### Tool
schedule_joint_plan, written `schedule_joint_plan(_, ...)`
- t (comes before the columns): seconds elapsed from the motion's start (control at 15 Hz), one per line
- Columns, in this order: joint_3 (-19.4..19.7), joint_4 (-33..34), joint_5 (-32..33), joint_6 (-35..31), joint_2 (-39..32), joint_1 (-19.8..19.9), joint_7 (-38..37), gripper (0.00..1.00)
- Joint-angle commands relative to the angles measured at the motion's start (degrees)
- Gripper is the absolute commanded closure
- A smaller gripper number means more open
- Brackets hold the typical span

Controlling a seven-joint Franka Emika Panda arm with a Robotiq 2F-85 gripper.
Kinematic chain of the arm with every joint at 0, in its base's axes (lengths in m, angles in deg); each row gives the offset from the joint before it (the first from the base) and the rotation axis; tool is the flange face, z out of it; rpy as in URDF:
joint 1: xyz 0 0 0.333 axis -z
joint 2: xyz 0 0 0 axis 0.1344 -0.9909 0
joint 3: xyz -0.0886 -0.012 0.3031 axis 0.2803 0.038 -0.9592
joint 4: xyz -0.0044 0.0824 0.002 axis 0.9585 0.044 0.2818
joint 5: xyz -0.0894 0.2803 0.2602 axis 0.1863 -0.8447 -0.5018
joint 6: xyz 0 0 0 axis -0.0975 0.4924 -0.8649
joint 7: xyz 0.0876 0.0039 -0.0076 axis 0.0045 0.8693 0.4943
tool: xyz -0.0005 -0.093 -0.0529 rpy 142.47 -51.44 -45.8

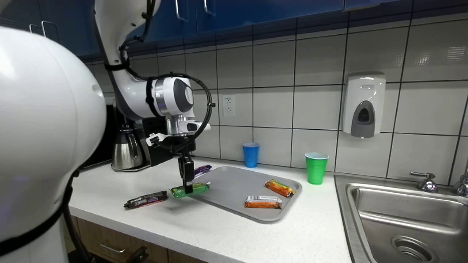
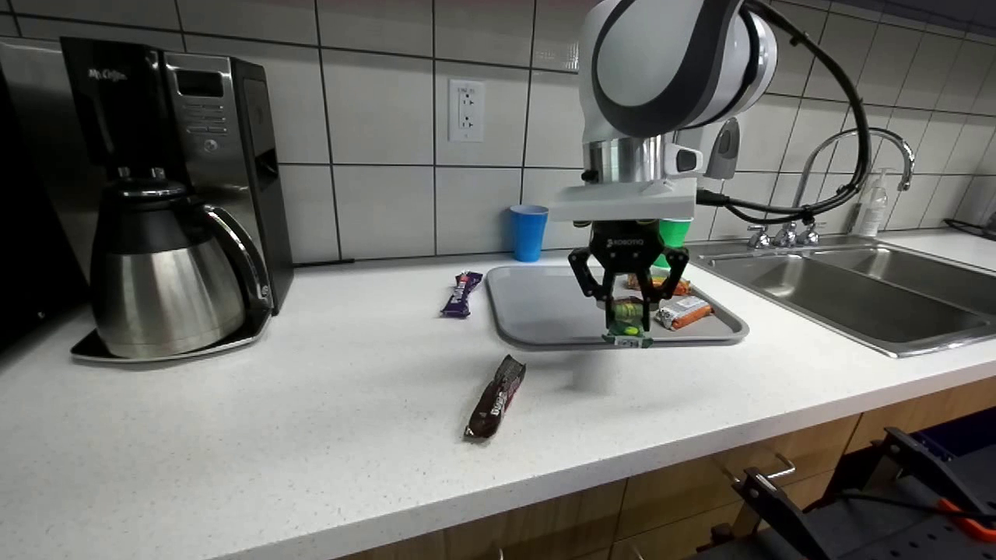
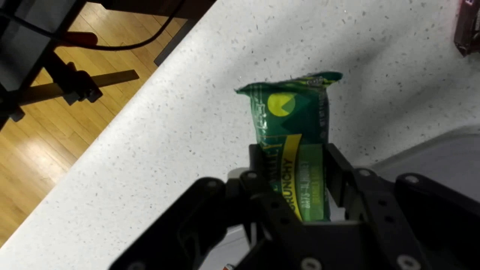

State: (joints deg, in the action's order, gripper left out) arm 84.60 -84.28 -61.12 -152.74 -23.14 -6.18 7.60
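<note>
My gripper (image 2: 627, 315) is shut on a green-wrapped snack bar (image 3: 288, 108), one finger on each long side. In the wrist view the bar's far end juts out beyond the fingertips. It hangs above the white counter by the near edge of the grey tray (image 1: 234, 184), with a shadow on the counter below. Two orange-wrapped bars, one plain orange (image 1: 279, 187) and one with a white band (image 1: 263, 202), lie on the tray. A dark brown bar (image 2: 496, 398) and a purple bar (image 2: 462, 294) rest on the counter beside the tray.
Behind the tray stand a blue cup (image 1: 251, 155) and a green cup (image 1: 316, 168) by the tiled wall. A steel sink (image 1: 345, 215) is set into the counter past the tray. The coffee maker (image 2: 226, 140) with its steel carafe (image 2: 167, 292) occupies the opposite end.
</note>
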Motion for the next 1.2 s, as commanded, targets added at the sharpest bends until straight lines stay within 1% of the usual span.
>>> schedule_joint_plan(0.0,-1.69,-2.75,0.82,-0.14,2.06,0.92,-4.02,0.83)
schedule_joint_plan(0.27,-1.94,-3.62,1.47,-1.30,0.84,0.83,-6.94,0.83)
schedule_joint_plan(0.6,-1.89,-4.62,2.59,-4.30,-1.02,0.49,-11.37,0.83)
schedule_joint_plan(1.13,-0.67,-5.63,6.07,-9.04,-4.38,-0.55,-18.07,0.83)
